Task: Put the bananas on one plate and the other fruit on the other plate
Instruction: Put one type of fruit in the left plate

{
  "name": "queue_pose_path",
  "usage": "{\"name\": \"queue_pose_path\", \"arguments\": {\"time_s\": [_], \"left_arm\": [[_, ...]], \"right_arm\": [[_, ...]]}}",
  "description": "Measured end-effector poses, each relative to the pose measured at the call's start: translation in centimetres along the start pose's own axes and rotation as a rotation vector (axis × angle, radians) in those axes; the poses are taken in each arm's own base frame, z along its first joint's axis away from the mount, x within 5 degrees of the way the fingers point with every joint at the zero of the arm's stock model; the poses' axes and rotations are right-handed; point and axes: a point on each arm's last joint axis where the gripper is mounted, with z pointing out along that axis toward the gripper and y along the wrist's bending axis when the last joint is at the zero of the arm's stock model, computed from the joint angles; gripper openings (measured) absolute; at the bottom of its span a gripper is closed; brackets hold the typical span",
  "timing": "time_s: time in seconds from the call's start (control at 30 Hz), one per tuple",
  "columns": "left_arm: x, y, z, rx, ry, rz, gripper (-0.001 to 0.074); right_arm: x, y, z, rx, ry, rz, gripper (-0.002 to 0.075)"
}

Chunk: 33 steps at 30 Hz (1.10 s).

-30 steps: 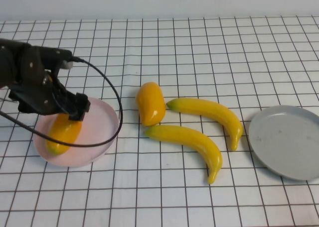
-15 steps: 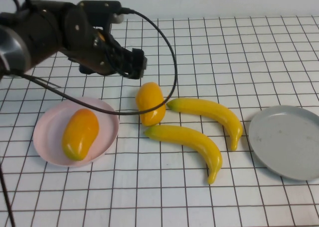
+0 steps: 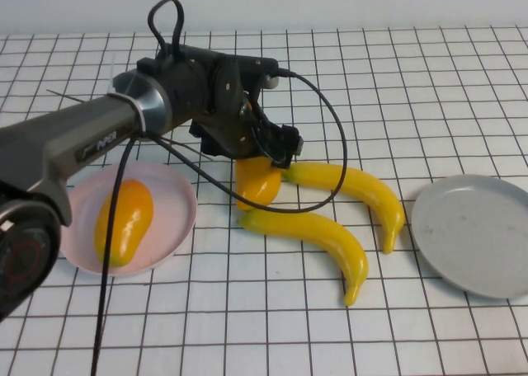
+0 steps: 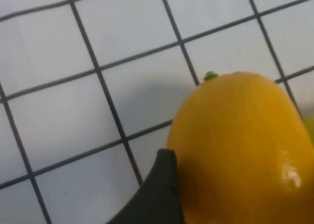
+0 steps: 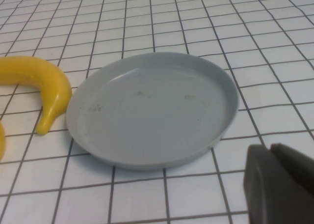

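Note:
One mango-like fruit (image 3: 122,220) lies on the pink plate (image 3: 171,196) at the left. The second mango-like fruit (image 3: 257,185) lies on the table at the middle, and it fills the lower right of the left wrist view (image 4: 240,150). My left gripper (image 3: 274,148) hangs right over its far end, open, with one finger (image 4: 159,192) against the fruit's side. Two bananas (image 3: 351,186) (image 3: 318,236) lie right of it. The grey-blue plate (image 3: 478,232) at the right is bare. My right gripper (image 5: 282,184) is shut, low beside that plate (image 5: 152,111).
The left arm and its black cable (image 3: 326,120) reach across the table's left half, above the pink plate. One banana's end (image 5: 46,86) lies close to the grey-blue plate's rim. White gridded table surface lies along the front.
The left gripper moved away from the first fruit on the pink plate and swung right. It now sits over the second fruit. Bananas and plates have not moved.

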Motion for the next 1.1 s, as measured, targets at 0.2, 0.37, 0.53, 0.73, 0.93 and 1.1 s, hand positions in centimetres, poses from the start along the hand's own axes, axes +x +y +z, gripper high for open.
{"name": "queue_pose_path", "arguments": {"time_s": [0.2,0.37,0.53,0.73,0.93,1.1], "left_arm": [[0.5,0.2,1.9,-0.016,0.061,0.005,0.0668],[1.0,0.4,2.4,-0.031,0.095,0.016,0.0668],[1.1,0.5,2.4,-0.036,0.115,0.037,0.0666],[1.3,0.5,1.9,-0.038,0.141,0.065,0.0587],[0.4,0.3,-0.7,-0.034,0.100,0.111,0.0538],[-0.4,0.6,-4.7,-0.098,0.073,0.184,0.0538]], "right_arm": [[0.0,0.0,0.0,0.000,0.000,0.000,-0.0015],[0.0,0.0,0.0,0.000,0.000,0.000,-0.0015],[0.0,0.0,0.0,0.000,0.000,0.000,-0.0015],[0.0,0.0,0.0,0.000,0.000,0.000,-0.0015],[0.0,0.0,0.0,0.000,0.000,0.000,-0.0015],[0.0,0.0,0.0,0.000,0.000,0.000,-0.0015]]}}
